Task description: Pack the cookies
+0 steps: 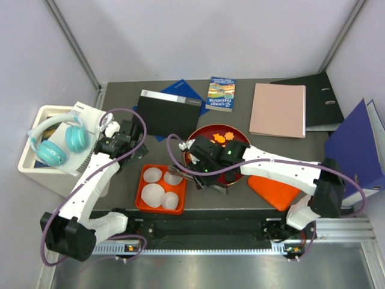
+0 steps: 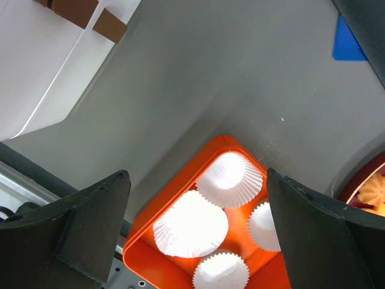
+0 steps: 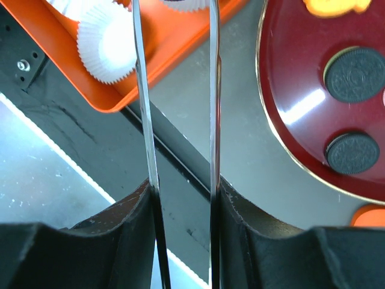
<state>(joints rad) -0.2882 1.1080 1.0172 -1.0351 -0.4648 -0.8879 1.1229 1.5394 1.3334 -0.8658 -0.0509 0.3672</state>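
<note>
Orange flower-shaped cookies lie on a dark red plate. In the right wrist view two black round cookies and an orange one lie on that plate. My right gripper is shut on metal tongs, whose arms reach over the orange tray. The tong tips run off the top of the right wrist view. The right gripper also shows in the right wrist view. My left gripper is open and empty, above and left of the tray. It also shows in the left wrist view.
The tray holds several white paper cups. An orange lid lies right of the plate. A black binder, books, a pink folder and a blue binder lie behind. A white box with teal headphones stands at the left.
</note>
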